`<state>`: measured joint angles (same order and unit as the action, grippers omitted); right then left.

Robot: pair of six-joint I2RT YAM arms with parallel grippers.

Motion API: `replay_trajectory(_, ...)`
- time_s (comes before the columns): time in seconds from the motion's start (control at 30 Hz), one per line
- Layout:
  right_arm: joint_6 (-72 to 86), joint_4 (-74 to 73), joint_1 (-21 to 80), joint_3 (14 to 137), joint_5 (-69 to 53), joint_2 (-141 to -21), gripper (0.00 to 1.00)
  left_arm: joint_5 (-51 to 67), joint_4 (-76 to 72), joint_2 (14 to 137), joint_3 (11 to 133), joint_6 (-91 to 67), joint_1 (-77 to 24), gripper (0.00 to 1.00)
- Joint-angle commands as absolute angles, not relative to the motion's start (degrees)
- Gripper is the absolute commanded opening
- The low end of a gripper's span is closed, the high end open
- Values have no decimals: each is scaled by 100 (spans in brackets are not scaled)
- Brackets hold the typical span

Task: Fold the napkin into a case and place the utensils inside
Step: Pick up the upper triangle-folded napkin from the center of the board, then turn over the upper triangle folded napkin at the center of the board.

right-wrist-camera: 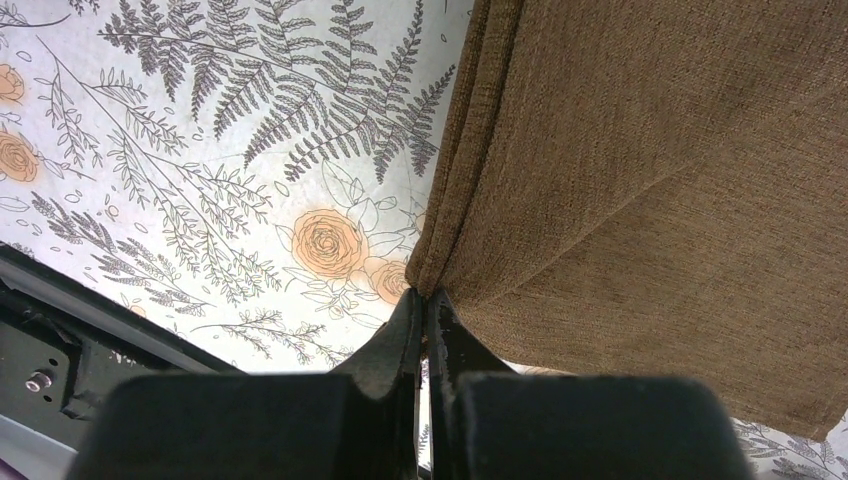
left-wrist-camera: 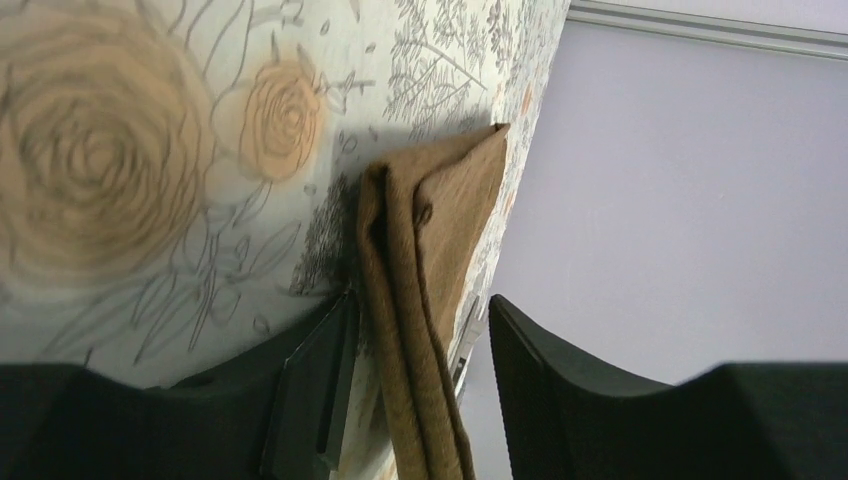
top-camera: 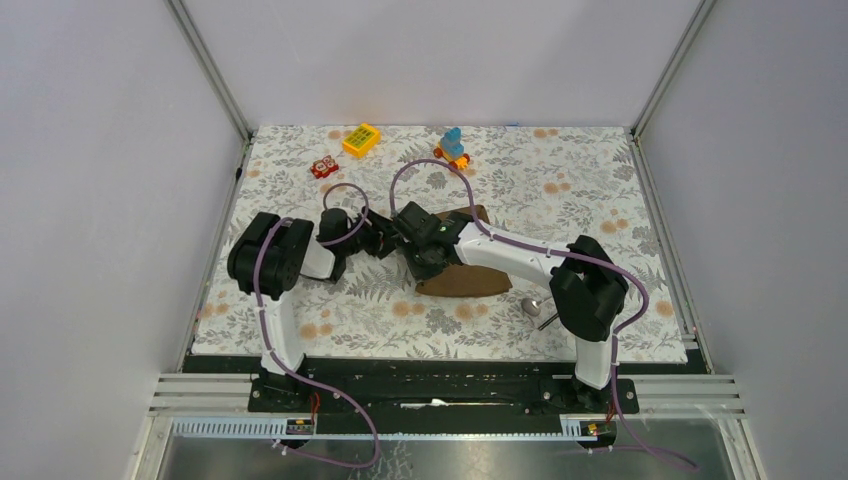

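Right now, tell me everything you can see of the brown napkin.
The napkin is plain brown woven cloth, folded into stacked layers. It lies on the flowered tablecloth around mid-table and is partly hidden under both arms. The right gripper is shut on one folded edge, pinching its layers together. The left gripper stands open around another folded corner, which runs between its fingers; the jaws have not closed on it.
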<state>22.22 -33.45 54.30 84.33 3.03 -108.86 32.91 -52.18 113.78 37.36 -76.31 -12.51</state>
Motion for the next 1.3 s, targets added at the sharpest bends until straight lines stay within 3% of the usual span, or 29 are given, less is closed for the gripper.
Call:
replay_trajectory(0.0, 2114, -3211, 5396, 8394, 160, -10584, 0, 3174, -5183, 11531, 4097, -7439, -1282, 53)
replay_trajectory(0.3, 2075, -3201, 5393, 8384, 77, -10593, 0, 3200, -4293, 11464, 4640, -6920, -1281, 34)
replay_trajectory(0.57, 2027, -3125, 5396, 8499, -333, -10644, 0, 2983, -2866, 10711, 4979, -6386, -1199, 0)
replay_trajectory(0.77, 2295, -2736, 5510, 8574, -869, -10659, 0, 3180, -1709, 9504, 4906, -6001, -611, 0)
replay_trajectory(0.9, 2624, -2612, 5903, 9156, -1318, -10934, 0, 3130, 341, 8354, 5385, -5101, -25, 0)
replay_trajectory(1.03, 2938, -2382, 6487, 10151, -1862, -11442, 0, 2216, 2596, 7208, 6425, -4014, 707, 0)
replay_trajectory(1.17, 3671, -1504, 6879, 11022, -2864, -11962, 0, 1722, 4175, 6628, 7662, -3367, 1582, 0)
replay_trajectory(1.27, 4686, 232, 6883, 10634, -3632, -11982, 0, 1412, 4339, 6362, 8053, -3289, 1579, 0)
